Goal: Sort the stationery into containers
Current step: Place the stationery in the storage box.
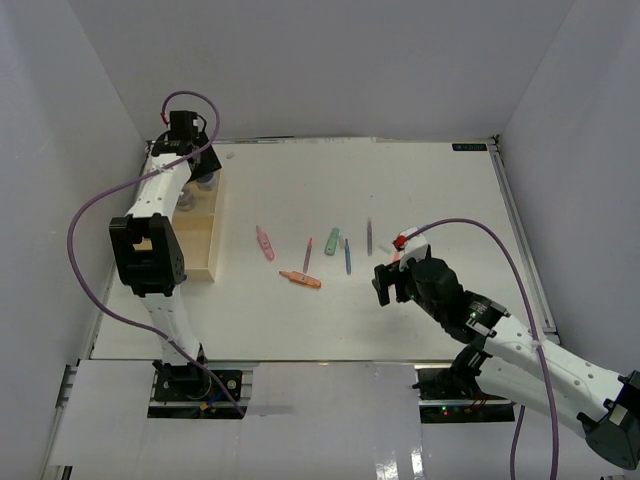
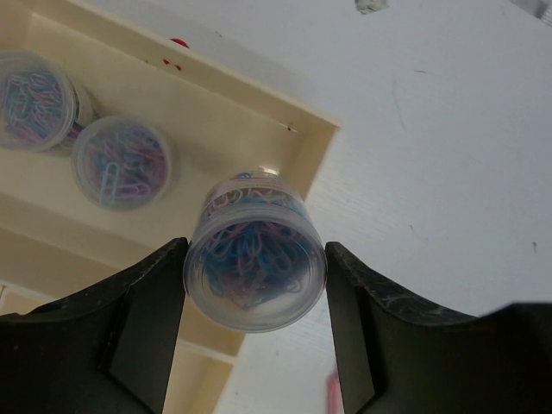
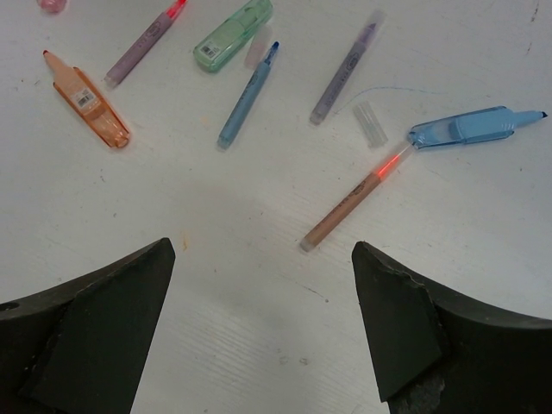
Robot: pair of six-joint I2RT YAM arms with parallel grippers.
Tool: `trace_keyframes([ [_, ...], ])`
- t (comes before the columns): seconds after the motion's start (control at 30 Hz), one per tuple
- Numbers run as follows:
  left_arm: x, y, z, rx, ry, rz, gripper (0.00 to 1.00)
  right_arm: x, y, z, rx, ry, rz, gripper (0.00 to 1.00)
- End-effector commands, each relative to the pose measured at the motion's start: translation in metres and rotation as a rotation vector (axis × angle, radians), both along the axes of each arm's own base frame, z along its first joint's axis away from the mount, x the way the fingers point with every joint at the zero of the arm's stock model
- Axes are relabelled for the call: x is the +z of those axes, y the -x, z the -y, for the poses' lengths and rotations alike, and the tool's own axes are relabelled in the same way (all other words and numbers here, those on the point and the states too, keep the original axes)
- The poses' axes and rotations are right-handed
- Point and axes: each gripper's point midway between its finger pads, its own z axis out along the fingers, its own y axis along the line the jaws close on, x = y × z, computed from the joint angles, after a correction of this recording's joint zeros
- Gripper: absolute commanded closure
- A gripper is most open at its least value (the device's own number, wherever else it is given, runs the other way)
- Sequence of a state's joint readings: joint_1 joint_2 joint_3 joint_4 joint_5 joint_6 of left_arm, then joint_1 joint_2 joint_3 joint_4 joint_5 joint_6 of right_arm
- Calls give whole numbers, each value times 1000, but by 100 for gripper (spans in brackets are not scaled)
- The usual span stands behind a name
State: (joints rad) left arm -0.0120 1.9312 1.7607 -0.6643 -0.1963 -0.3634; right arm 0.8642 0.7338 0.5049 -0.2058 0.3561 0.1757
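Note:
My left gripper [image 2: 255, 250] is shut on a squat round pot of paper clips [image 2: 254, 289], held over the corner of the cream tray [image 2: 259, 108]. Two more pots [image 2: 34, 99] [image 2: 121, 161] stand in the tray's section. In the top view the left gripper [image 1: 200, 172] is at the tray's far end [image 1: 203, 250]. My right gripper [image 3: 263, 259] is open and empty above the table, just short of a tan red-tipped pen [image 3: 354, 198]. Beyond lie a blue highlighter [image 3: 470, 127], grey-purple pen [image 3: 345, 69], blue pen [image 3: 248, 95], green highlighter [image 3: 233, 34], purple pen [image 3: 142, 43] and orange highlighter [image 3: 86, 99].
A pink highlighter [image 1: 264, 242] lies between the tray and the other pens. A small clear cap [image 3: 371, 123] lies next to the blue highlighter. White walls close the table on the left, back and right. The right gripper [image 1: 395, 282] hovers right of the pens.

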Motion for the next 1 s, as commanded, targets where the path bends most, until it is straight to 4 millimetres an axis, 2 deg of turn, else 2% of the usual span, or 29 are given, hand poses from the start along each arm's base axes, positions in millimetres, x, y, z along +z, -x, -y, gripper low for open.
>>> trace_keyframes([
  [0.0,14,-20,-24,26,15,48,48,6,-1,-5,15,-36,25,10],
  [0.13,-10,-30,-40,52,17,10,45,1,0,-5,17,-34,14,10],
  [0.27,-34,-32,-45,62,28,-32,41,-4,0,-3,11,-25,7,10],
  [0.33,-46,-32,-43,57,38,-54,37,-4,0,-3,8,-23,4,10],
  [0.53,-56,-30,-43,61,41,-76,20,-5,0,-4,7,-22,-2,10],
  [0.63,-50,-29,-42,57,41,-66,11,-5,0,-3,4,-23,-2,10],
  [0.77,-30,-24,-36,27,67,-35,5,-2,1,-4,5,-36,-1,10],
  [0.8,-15,-20,-31,10,72,-10,5,0,1,-5,7,-43,2,10],
  [0.87,-1,-13,-23,-15,87,8,2,6,1,-6,6,-59,9,10],
  [0.9,13,-2,-12,-43,95,25,2,8,0,-5,2,-59,12,10],
  [0.97,25,11,6,-91,98,37,2,12,-1,-3,-6,-61,19,10],
])
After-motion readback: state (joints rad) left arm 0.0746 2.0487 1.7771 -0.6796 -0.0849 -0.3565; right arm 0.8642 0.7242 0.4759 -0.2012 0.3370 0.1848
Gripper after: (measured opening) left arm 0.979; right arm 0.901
